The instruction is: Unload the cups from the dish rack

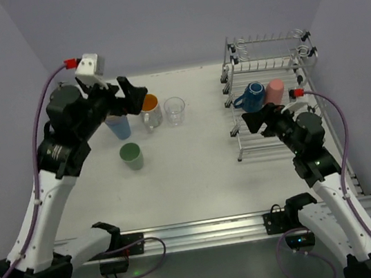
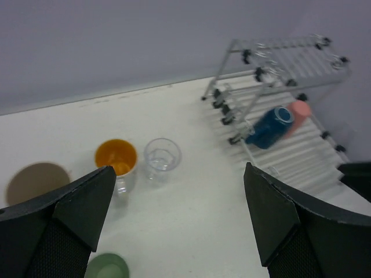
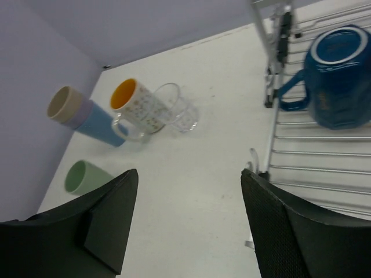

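The dish rack [image 1: 265, 64] stands at the right. A dark-blue mug [image 1: 253, 95] and a pink cup [image 1: 275, 90] lie on its lower tier. On the table at the left stand a light-blue tumbler [image 1: 120, 127], an orange-inside white mug [image 1: 151, 111], a clear glass [image 1: 175, 110] and a green cup [image 1: 131, 155]. In the right wrist view the tumbler shows beige, lavender and blue bands. My left gripper [image 1: 123, 96] is open and empty above the tumbler. My right gripper [image 1: 260, 118] is open and empty at the rack's near left side, just short of the mug [image 3: 339, 75].
The rack's upper tier holds a coiled wire holder [image 1: 269, 44] and no cups. The rack's wire floor [image 3: 324, 159] runs under my right finger. Walls close the table at the back and both sides. A metal rail [image 1: 199, 231] runs along the near edge.
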